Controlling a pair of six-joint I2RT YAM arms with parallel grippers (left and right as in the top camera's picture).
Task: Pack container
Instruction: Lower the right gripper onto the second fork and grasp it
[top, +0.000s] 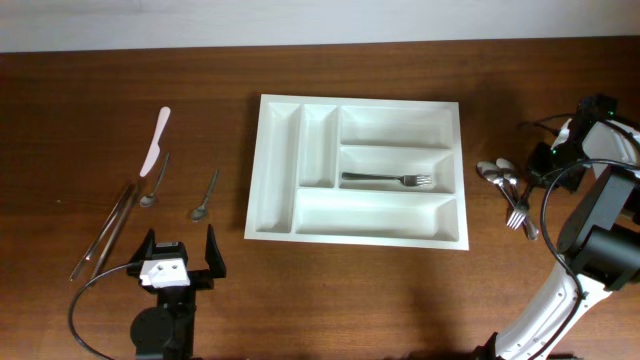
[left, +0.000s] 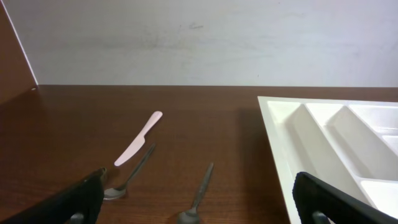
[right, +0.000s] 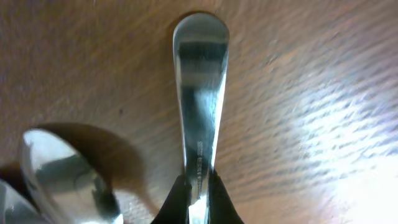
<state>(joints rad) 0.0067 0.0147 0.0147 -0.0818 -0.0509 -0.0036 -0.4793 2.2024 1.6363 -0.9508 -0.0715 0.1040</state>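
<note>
Metal sits between the tips of my right claw (right: 198, 204): they are pinched shut on a flat utensil handle (right: 200, 93) lying on the wood, with a spoon bowl (right: 59, 180) just beside it. Whether that handle belongs to a spoon or a fork I cannot tell. This claw is near the right edge of the table (top: 400, 290), at a small heap of cutlery (top: 508, 190). The container (top: 258, 190) lies to its left, mid-table and closer to the far edge. Its middle wide compartment holds one fork (top: 388, 180), lying lengthwise with its tines to the right. My left claw (top: 181, 252) hangs wide open, gripping nothing, by the near edge, left of the container's near-left corner. Beyond it lie a spoon (top: 205, 198), a second spoon (top: 153, 185), a pale knife (top: 156, 140) and, toward the left edge, two long thin sticks (top: 105, 232).
</note>
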